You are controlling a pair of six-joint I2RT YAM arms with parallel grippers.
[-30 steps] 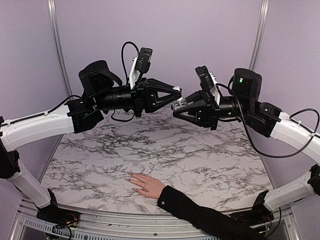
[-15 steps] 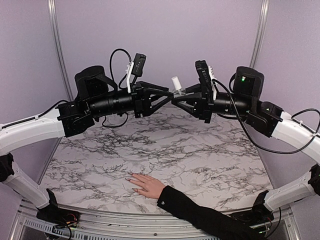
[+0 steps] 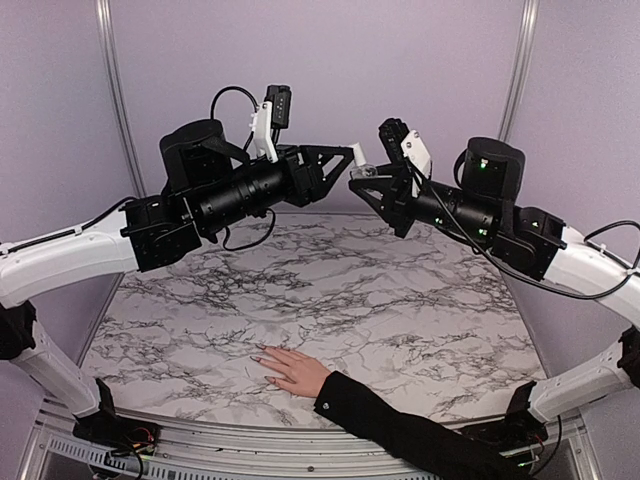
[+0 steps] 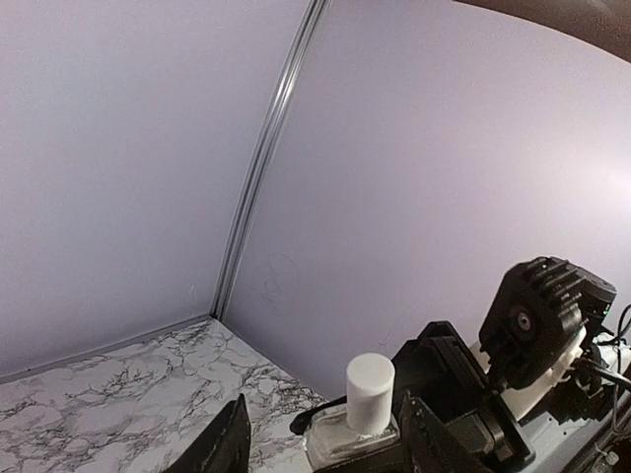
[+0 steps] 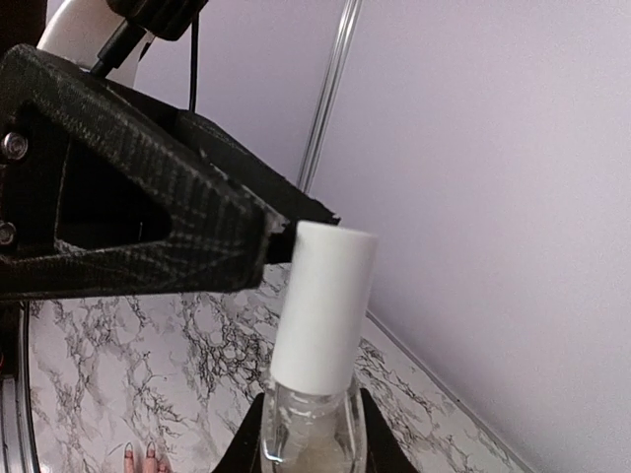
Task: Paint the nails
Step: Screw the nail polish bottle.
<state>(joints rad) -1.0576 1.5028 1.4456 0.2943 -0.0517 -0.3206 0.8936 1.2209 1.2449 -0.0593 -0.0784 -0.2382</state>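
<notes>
Well below both claws, nearest us, the hand (image 3: 295, 372) lies flat on the bench (image 3: 420, 300), nails (image 3: 262, 356) facing up for painting. Up beyond, our right claw (image 3: 362, 182) clamps the bottle (image 4: 350, 439) upright. Our left claw (image 3: 350, 158) stands spread astride its cap (image 4: 370, 389), seemingly to unscrew it.

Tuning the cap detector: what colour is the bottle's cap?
White cap on a clear bottle; shows best in the right wrist view.
</notes>
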